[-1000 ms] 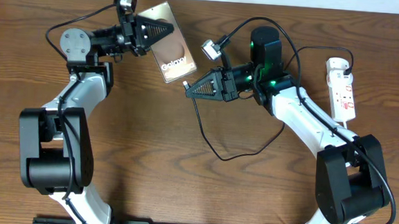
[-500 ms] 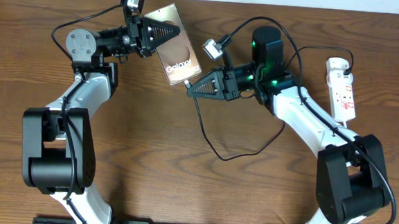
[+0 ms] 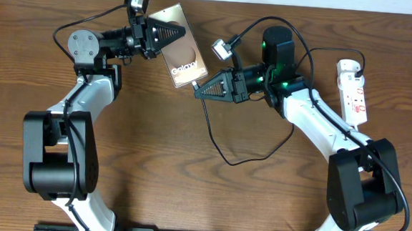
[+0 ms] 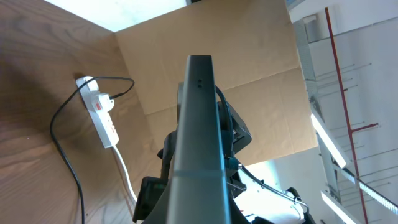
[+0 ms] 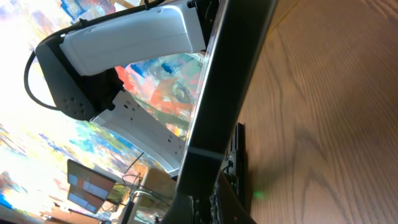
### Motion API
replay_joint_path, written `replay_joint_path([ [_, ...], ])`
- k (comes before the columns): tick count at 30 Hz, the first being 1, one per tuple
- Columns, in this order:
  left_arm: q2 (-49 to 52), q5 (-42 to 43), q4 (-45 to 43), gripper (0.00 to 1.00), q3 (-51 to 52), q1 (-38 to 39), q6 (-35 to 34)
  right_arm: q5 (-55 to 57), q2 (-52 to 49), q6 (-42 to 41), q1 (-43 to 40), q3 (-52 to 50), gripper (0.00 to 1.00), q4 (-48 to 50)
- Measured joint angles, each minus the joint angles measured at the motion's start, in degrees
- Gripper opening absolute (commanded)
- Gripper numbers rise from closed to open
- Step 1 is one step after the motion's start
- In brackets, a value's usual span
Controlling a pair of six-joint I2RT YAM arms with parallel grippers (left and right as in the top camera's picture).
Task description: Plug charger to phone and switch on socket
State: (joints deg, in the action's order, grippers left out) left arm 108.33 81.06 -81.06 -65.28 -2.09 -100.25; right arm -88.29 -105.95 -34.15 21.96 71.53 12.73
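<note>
The phone (image 3: 184, 57), brown-faced with a tan oval, is held off the table, tilted, by my left gripper (image 3: 174, 33), which is shut on its upper end. My right gripper (image 3: 195, 92) is shut on the charger's connector tip, which meets the phone's lower edge. The charger's thin black cable (image 3: 221, 156) loops down over the table and runs right to the white socket (image 3: 354, 92). In the left wrist view the phone (image 4: 199, 112) shows edge-on, with the socket (image 4: 104, 118) behind it. In the right wrist view the phone (image 5: 236, 81) is a dark edge; the connector is hidden.
The socket lies at the table's right side with its white cord (image 3: 348, 128) running towards the front. The cable's loop lies on the wooden table (image 3: 187, 186) between the two arms. Thicker robot cables arch over both arms.
My left gripper has carried the phone a little to the right, towards my right gripper. The connector tip now sits at the phone's lower edge. In the last half second little moved.
</note>
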Motion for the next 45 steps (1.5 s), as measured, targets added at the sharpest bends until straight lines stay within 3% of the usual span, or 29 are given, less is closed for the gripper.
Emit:
replay_joint_path([
  [45,0.0,-0.37,0.0,0.07,0.0,-0.07,1.9,1.09,0.0,-0.42,0.02,0.0,0.01,-0.02],
])
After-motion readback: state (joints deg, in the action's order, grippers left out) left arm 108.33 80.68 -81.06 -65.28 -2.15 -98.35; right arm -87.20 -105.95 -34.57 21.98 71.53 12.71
